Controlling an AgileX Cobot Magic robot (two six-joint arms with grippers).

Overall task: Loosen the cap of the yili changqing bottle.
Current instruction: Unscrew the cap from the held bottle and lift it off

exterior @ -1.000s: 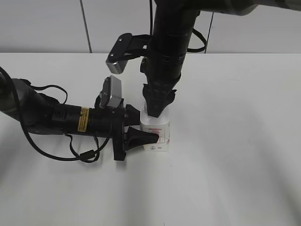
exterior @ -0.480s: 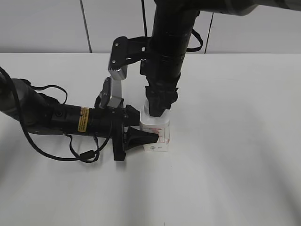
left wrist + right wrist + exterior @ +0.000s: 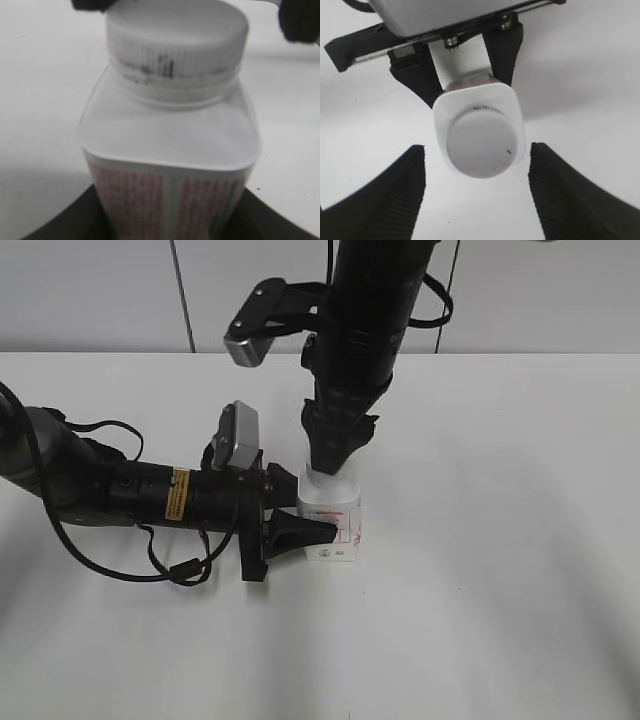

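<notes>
A: What does the exterior view show?

B: A small squarish white plastic bottle with red print (image 3: 332,522) stands upright on the white table (image 3: 500,540). The left gripper (image 3: 300,530) comes in sideways from the left, its black fingers clamped on the bottle's lower body. The right gripper (image 3: 331,472) hangs straight down over the bottle's top, hiding the neck. From here I cannot tell whether it touches anything.

A: And the left wrist view?

B: The bottle (image 3: 170,150) fills the frame, blurred. Its small round white ribbed screw cap (image 3: 177,37) sits on the neck. Black curves of the left gripper's fingers (image 3: 75,220) press in at the label from the bottom corners. At the top edge, two dark tips of the right gripper flank the cap, one at each side; whether they touch it I cannot tell.

A: The right wrist view?

B: It looks straight down on the cap (image 3: 480,142). The right gripper (image 3: 477,192) is spread wide: its ribbed black pads (image 3: 395,200) stand clear of the cap on both sides, with white table showing between. Beyond the bottle (image 3: 512,107), the left gripper's black fingers (image 3: 502,50) pinch its body from both sides.
</notes>
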